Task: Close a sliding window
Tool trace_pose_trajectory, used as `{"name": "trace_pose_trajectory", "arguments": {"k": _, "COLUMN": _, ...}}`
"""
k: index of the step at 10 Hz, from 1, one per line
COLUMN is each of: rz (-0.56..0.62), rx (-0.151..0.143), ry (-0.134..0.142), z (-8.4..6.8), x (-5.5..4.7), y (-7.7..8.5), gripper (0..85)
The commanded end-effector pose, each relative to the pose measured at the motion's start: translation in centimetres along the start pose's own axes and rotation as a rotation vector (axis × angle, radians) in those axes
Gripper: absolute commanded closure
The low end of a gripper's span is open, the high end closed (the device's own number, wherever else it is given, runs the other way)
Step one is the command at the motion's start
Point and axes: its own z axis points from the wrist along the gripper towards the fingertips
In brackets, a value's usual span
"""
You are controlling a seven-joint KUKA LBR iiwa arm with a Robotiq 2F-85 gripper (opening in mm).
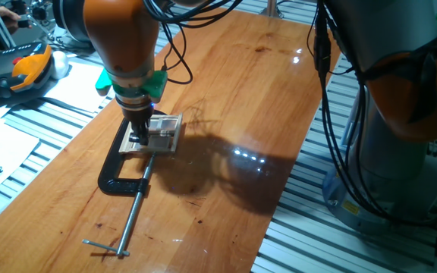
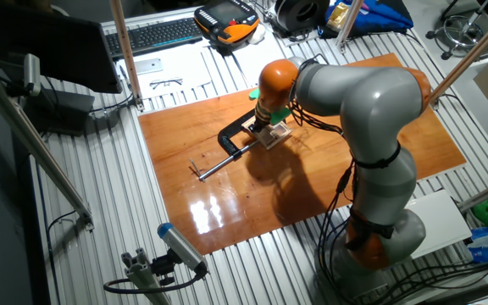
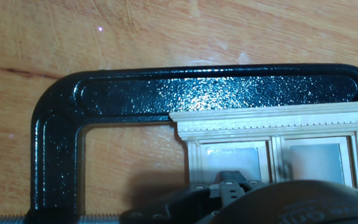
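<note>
Sitting flat on the counter (image 1: pixel 226 91), the window (image 1: pixel 165 130) lies inside the mouth of the clamp (image 1: pixel 120 176), its pale frame touching the black arm that, in the hand view, runs along its 12 o'clock edge. The clamp's long screw (image 1: pixel 135 208) points off toward 6 o'clock in one fixed view.

The worry from here is a push that drags the whole frame instead of the sash. The clamp seems to pin it, but a slanted shove could twist the light wood, pop it loose, or jam the sash crooked in its track. Pressing down too hard on the thin panes could crack them. The claw could also slip off the sash and knock the clamp.

The claw (image 1: pixel 138 135) hangs right over the window's left part, tips down at the frame. Its fingers are pressed together, but I cannot tell, as the hand view hides them, whether they actually touch the sash.
</note>
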Motion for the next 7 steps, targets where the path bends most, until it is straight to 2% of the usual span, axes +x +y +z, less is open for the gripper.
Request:
{"name": "trace_pose_trajectory", "arguments": {"k": 1, "rz": -0.002, "rx": 0.002, "ry": 0.002, "z": -0.01, "x": 0.02, "y": 0.00, "gripper": 85.0}}
{"name": "trace_pose_trajectory", "arguments": {"k": 7, "rz": -0.015, "rx": 0.019, "ry": 0.023, "z": -0.15, "x": 0.20, "y": -0.05, "gripper": 85.0}}
